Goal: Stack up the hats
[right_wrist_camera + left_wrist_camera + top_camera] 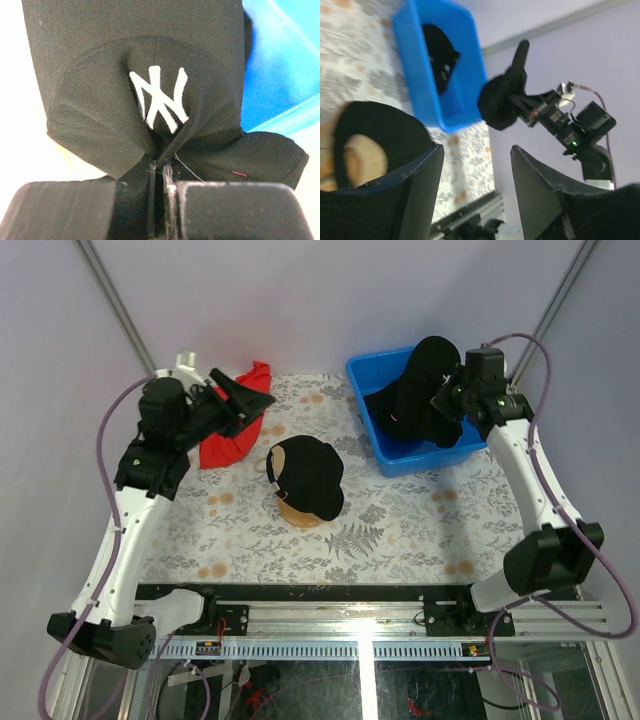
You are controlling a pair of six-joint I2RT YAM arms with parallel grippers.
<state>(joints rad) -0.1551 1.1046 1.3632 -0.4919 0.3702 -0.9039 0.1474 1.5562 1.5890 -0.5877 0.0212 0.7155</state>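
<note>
1. Right gripper (160,176): the jaws are closed on a pinch of crown fabric of the black logo cap (100,95), just under its white emblem. The cap hangs above the blue bin (440,458).
2. Left gripper (477,152): the jaws stand apart and hold nothing. It hovers beside the red cloth (225,445).
3. Other hats: 1 black cap (310,475) sits on the wooden stand (298,517) mid-table. More black caps (395,412) lie in the bin.
4. Handling, as judged: the caps are light, soft cloth. The crown collapses under the grip, and the brim looks stiffer. A pinch at the crown front should hold, though the cap may swing or hang skewed.
5. Clearance: the bin rim lies under the hanging cap and could snag its brim. The table (420,525) between bin and stand offers open room for a carry, and the left arm is well apart from that route.
</note>
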